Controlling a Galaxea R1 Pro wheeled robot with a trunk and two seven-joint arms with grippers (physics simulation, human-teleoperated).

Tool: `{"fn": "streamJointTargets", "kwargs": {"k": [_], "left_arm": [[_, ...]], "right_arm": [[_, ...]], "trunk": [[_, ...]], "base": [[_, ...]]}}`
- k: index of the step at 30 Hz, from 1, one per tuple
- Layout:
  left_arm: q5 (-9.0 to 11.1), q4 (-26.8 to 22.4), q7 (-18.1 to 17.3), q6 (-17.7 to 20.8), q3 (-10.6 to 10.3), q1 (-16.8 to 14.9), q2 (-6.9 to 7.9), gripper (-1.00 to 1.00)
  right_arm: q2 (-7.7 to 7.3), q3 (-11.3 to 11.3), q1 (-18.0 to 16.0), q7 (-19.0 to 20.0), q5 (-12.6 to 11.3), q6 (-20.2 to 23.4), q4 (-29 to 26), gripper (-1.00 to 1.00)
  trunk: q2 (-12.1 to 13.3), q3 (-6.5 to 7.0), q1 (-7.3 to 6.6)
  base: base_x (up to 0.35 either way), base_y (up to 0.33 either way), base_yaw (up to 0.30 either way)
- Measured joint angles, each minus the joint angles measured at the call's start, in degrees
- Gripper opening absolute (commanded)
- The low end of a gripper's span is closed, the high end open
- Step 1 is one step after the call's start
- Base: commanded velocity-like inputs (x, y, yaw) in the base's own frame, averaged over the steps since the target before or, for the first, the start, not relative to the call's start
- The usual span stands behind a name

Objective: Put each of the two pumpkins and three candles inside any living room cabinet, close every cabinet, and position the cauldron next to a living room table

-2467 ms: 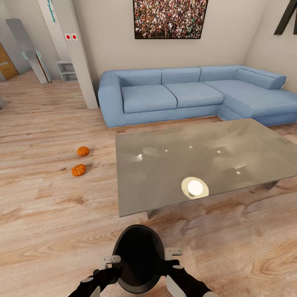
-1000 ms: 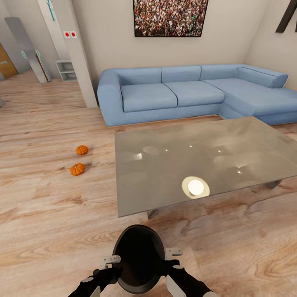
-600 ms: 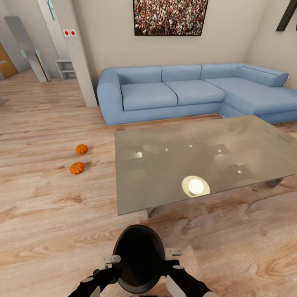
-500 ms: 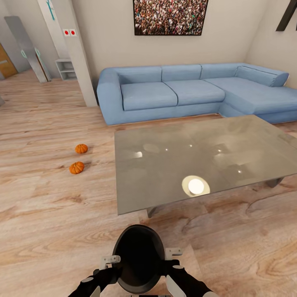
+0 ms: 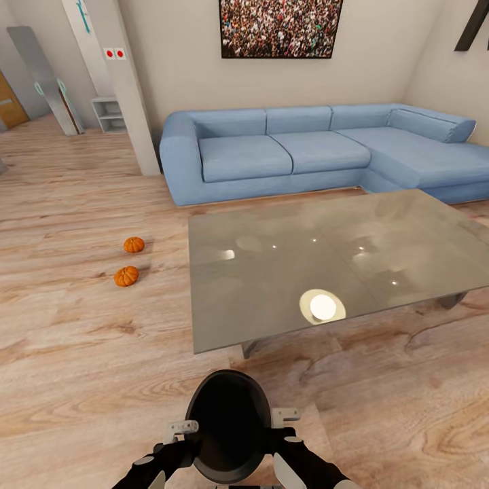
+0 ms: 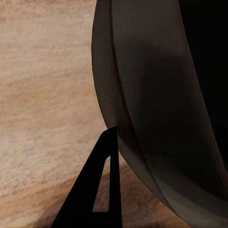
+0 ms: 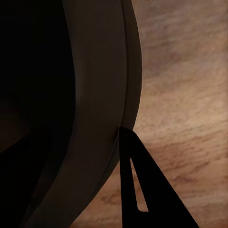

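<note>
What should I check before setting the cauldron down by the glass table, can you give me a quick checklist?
1. Both grippers on the cauldron: ok. Left gripper and right gripper flank its rim, one on each side.
2. Jaws actually clamped on the rim: cannot tell; one finger shows outside the wall in each wrist view.
3. Near the glass coffee table: ok, its near edge lies just ahead.
4. Floor beneath the cauldron bare: ok in the wrist views.
5. Pumpkins and out of the way: ok, on the floor off to the left.
6. Cauldron interior empty: cannot tell, too dark.
</note>
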Motion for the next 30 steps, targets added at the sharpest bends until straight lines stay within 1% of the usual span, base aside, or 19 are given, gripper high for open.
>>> {"fn": "streamJointTargets", "kwargs": {"k": [1, 2, 3, 4, 15, 30], "left_arm": [[0.0, 0.0, 0.0, 0.0, 0.0, 0.0, 0.0, -1.0], [0.0, 0.0, 0.0, 0.0, 0.0, 0.0, 0.0, 1.0], [0.7, 0.0, -0.1, 0.0, -0.1, 0.0, 0.0, 1.0], [0.6, 0.1, 0.0, 0.0, 0.0, 0.0, 0.01, 1.0], [0.6, 0.1, 0.0, 0.0, 0.1, 0.0, 0.01, 1.0], [0.8, 0.0, -0.1, 0.7, -0.1, 0.0, 0.09, 1.0]], "right_arm": [[0.0, 0.0, 0.0, 0.0, 0.0, 0.0, 0.0, -1.0], [0.0, 0.0, 0.0, 0.0, 0.0, 0.0, 0.0, -1.0], [0.01, 0.8, 0.0, 0.7, -0.7, -2.6, 1.3, 1.0], [0.05, 0.3, 0.0, 0.6, 0.4, -4.2, -0.8, 1.0], [0.01, 0.3, 0.0, 0.6, 0.3, -4.2, -0.9, 1.0], [-0.07, 0.3, 0.0, 0.7, 0.3, -4.2, -0.9, 1.0]], "trunk": [[0.0, 0.0, 0.0], [0.0, 0.0, 0.0], [0.0, -0.01, 0.0], [0.0, 0.0, -0.01], [0.0, 0.0, 0.0], [6.0, 2.69, -3.29]], "base": [[0.0, 0.0, 0.0], [0.0, 0.0, 0.0], [0.0, 0.0, 0.0], [0.0, 0.0, 0.0], [0.0, 0.0, 0.0], [0.0, 0.0, 0.0]]}}
